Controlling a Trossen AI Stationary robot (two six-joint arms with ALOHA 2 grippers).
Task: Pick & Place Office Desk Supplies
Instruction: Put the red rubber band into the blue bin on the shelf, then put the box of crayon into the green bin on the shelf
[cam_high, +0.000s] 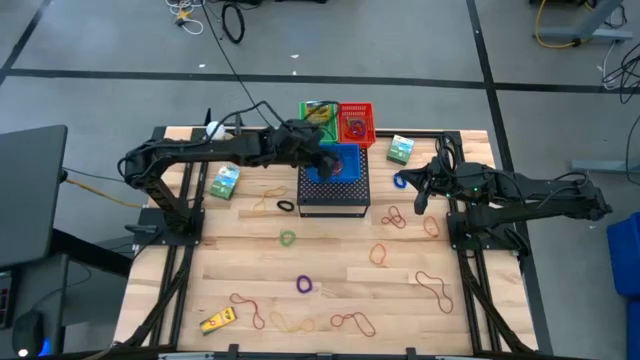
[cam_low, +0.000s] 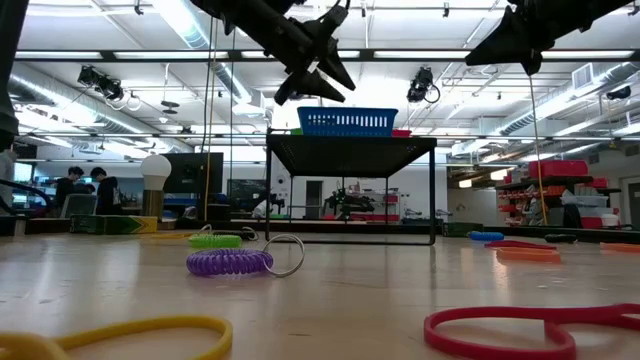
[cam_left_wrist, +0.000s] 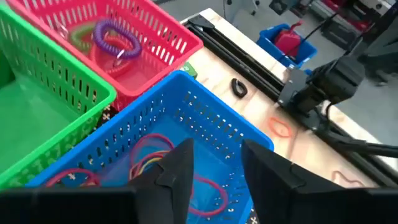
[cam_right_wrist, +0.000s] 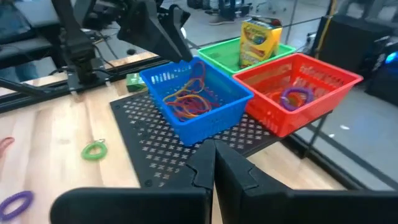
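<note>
My left gripper (cam_left_wrist: 217, 155) hangs open just above the blue basket (cam_left_wrist: 186, 106), with nothing between its fingers. Red, yellow and tan rubber bands (cam_right_wrist: 186, 102) lie inside that basket. A purple ring (cam_left_wrist: 115, 40) lies in the red basket (cam_high: 356, 122), and a crayon box (cam_right_wrist: 260, 38) stands in the green basket (cam_high: 318, 113). All three baskets sit on the black mesh box (cam_high: 333, 195). My right gripper (cam_right_wrist: 214, 163) waits shut at the table's right, level with the mesh box. Loose rubber bands (cam_high: 432, 286), a purple ring (cam_high: 304, 285) and a green ring (cam_high: 288, 238) lie flat on the table.
Two small green boxes (cam_high: 225, 182) (cam_high: 400, 150) lie left and right of the mesh box. A yellow item (cam_high: 217, 321) lies near the front left corner. A black ring (cam_high: 287, 206) and a blue ring (cam_high: 400, 181) lie beside the mesh box. People stand in the room behind.
</note>
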